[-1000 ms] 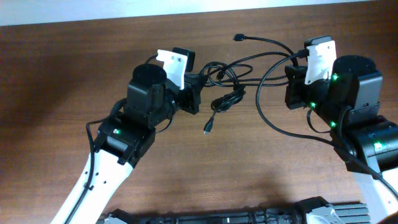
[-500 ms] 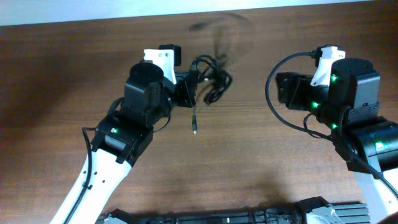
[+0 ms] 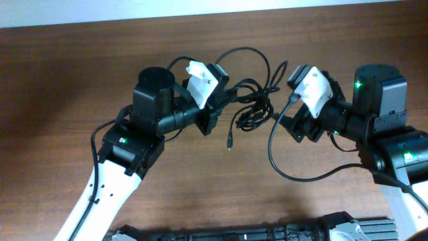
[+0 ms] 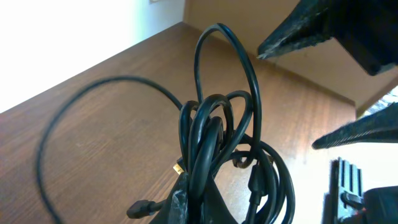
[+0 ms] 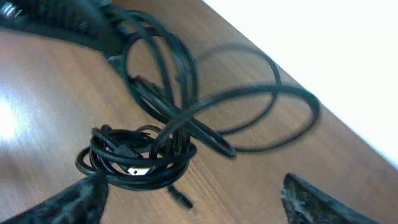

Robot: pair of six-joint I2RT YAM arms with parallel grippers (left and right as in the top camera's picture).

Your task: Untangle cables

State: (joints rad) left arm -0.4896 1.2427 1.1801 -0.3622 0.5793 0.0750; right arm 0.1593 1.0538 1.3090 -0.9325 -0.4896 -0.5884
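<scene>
Black, smooth and thin, the cables [image 3: 253, 110] form a knot of overlapping round loops between the two arms, over a brown wood-grain surface [image 3: 80, 67]. One loose strand leaves the knot toward the near edge and ends in a small plug [image 3: 229, 143].

The left end effector [image 3: 217, 100] is clamped on the knot's left side. In the left wrist view the cords [image 4: 205, 130] rise straight out of its closed, dark, rough-textured tips [image 4: 186, 205]. There they fan into several tight upright rings and one taller arch, and a yellow metal plug tip [image 4: 179, 168] shows low in the bunch. A single strand curves away to the left above the surface [image 4: 93, 137].

The right end effector [image 3: 286, 114] sits just beside the knot's right side, with its jaws spread and holding nothing. Its own camera shows the two blurred dark fingers [image 5: 81, 199] wide apart at the bottom corners. Between and beyond them the cords [image 5: 140, 155] are in view. They make a small flat coil with a pale metal tip inside it, and two long ovals stretch to the right. I cannot tell whether the coil touches the surface [image 5: 50, 112].
</scene>
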